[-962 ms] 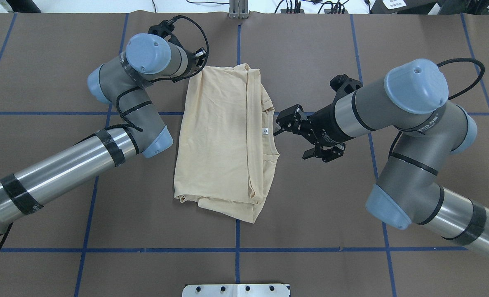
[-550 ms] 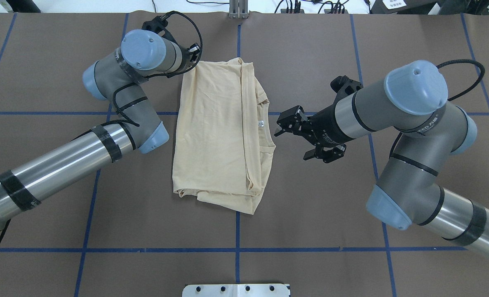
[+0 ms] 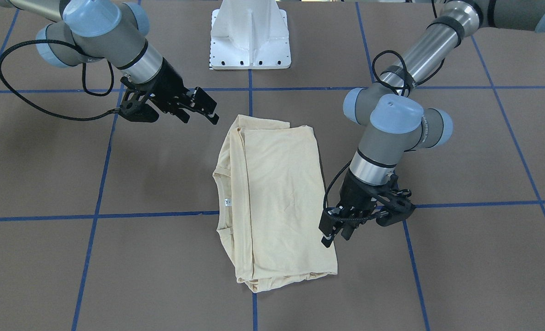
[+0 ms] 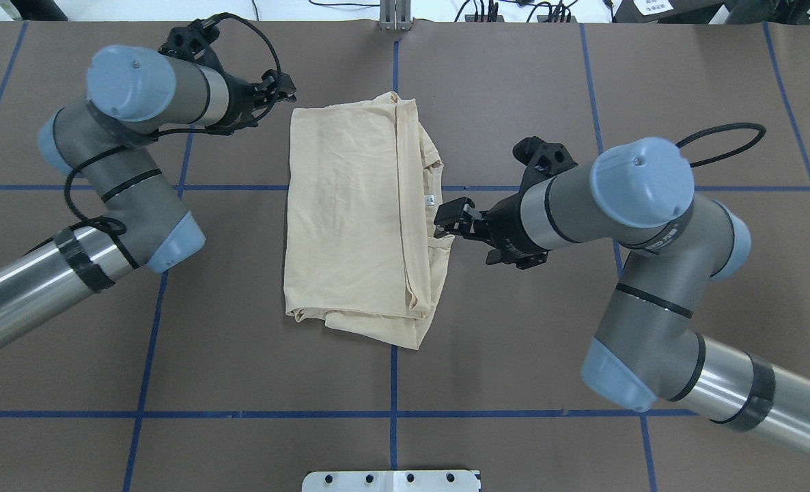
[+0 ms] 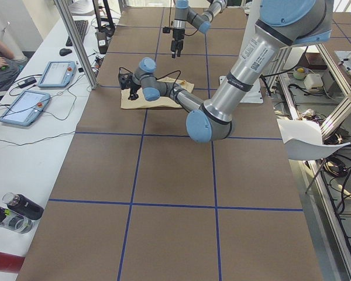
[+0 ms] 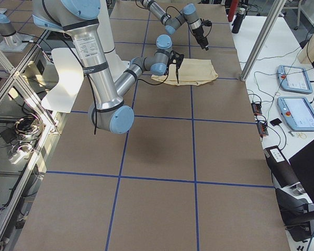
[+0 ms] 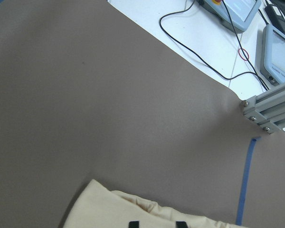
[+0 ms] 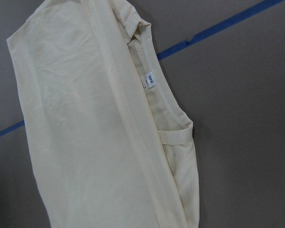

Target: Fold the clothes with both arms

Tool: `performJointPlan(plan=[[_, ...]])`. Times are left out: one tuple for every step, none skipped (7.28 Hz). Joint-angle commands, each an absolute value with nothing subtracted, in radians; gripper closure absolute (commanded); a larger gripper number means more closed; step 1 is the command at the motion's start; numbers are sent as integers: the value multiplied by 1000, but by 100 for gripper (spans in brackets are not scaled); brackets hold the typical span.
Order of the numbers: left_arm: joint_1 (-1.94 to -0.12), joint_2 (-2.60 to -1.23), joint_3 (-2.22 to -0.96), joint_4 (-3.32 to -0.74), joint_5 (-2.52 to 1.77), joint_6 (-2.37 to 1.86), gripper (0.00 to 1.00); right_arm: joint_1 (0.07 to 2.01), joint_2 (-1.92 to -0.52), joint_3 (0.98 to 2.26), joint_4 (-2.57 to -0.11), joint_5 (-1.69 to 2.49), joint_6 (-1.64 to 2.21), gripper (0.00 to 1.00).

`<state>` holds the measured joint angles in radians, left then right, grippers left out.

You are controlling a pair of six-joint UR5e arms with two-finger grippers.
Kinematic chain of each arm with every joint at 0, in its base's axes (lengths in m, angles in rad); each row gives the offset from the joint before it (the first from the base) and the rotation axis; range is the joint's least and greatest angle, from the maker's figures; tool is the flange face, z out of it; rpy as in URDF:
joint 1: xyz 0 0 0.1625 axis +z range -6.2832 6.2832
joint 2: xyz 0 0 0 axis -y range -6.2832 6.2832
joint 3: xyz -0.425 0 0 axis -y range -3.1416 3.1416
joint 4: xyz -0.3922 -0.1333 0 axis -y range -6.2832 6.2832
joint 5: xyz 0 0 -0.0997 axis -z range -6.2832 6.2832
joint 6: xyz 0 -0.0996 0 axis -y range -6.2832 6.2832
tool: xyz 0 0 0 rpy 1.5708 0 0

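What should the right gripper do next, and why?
Probably lower the right gripper onto the T-shirt edge beside the neck label and pinch it. Its jaws look open and empty, it hovers by that edge, and its wrist view shows the collar from above. The left gripper, also open, is just off the far corner.

Shirt (image 4: 350, 219) plain pale cream-yellow with white label (image 8: 150, 79), table (image 4: 514, 342) brown with blue grid lines (image 4: 241, 414), left arm (image 4: 132, 205) and right arm (image 4: 644, 301) silver-grey with light-blue caps (image 4: 132, 82).
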<state>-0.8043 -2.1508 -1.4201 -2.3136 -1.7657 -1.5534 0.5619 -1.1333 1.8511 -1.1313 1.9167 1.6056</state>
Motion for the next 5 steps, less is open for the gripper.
performJointPlan(plan=[[-808, -2016, -1631, -2251, -1828, -1546, 0, 451, -1022, 1847, -1419, 1746, 1372, 0], [-808, -1970, -1691, -2244, -1836, -1546, 0, 413, -987, 1814, -1478, 1676, 1274, 0], [-808, -1941, -1727, -2244, -1860, -1537, 0, 397, -929, 1717, -1480, 1652, 1222, 1], [-808, -1931, -1733, -2246, -1870, -1523, 0, 397, -860, 1615, -1485, 1649, 1189, 2], [-808, -1931, -1733, -2246, -1870, -1523, 0, 396, -856, 1591, -1488, 1634, 1149, 2]])
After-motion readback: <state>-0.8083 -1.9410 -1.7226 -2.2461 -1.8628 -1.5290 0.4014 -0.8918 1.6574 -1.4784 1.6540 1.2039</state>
